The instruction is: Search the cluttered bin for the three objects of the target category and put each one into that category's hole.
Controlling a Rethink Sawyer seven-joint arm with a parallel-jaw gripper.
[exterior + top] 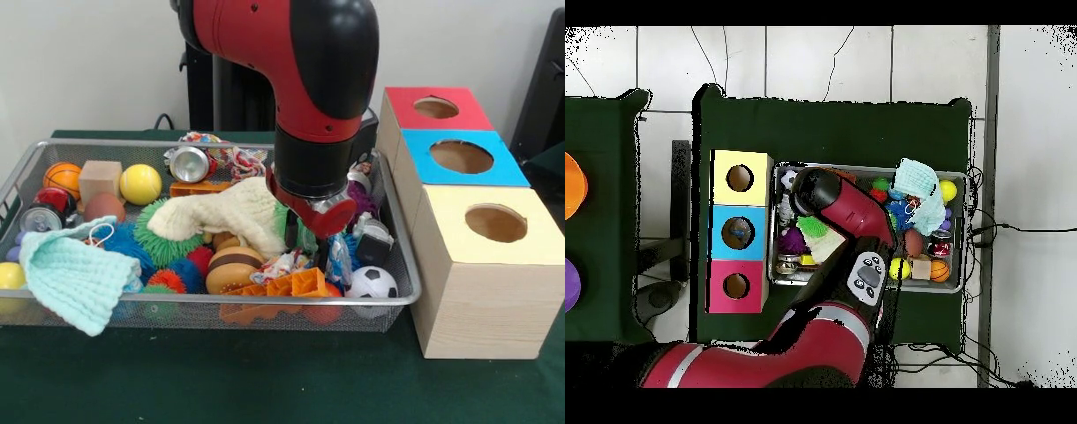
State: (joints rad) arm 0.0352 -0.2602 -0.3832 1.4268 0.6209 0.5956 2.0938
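The wire mesh bin (pixel 221 300) is full of toys and shows in the overhead view too (pixel 865 168). My gripper (pixel 297 237) hangs from the red and black arm low in the bin's right half, just right of a cream plush cloth (pixel 231 215) and a toy burger (pixel 232 268). I cannot tell whether it holds anything. Three wooden boxes stand right of the bin, each with a round hole: red top (pixel 436 108), blue top (pixel 461 157), yellow top (pixel 494 223). In the overhead view the arm (pixel 850 215) hides the gripper and much of the bin's half next to the boxes.
The bin holds a small basketball (pixel 62 177), a wooden cube (pixel 99 179), a yellow ball (pixel 140 184), a silver can (pixel 188 163), a green spiky ball (pixel 163 243), an orange waffle block (pixel 296 284) and a soccer ball (pixel 372 283). A teal knit cloth (pixel 75 274) hangs over the front rim.
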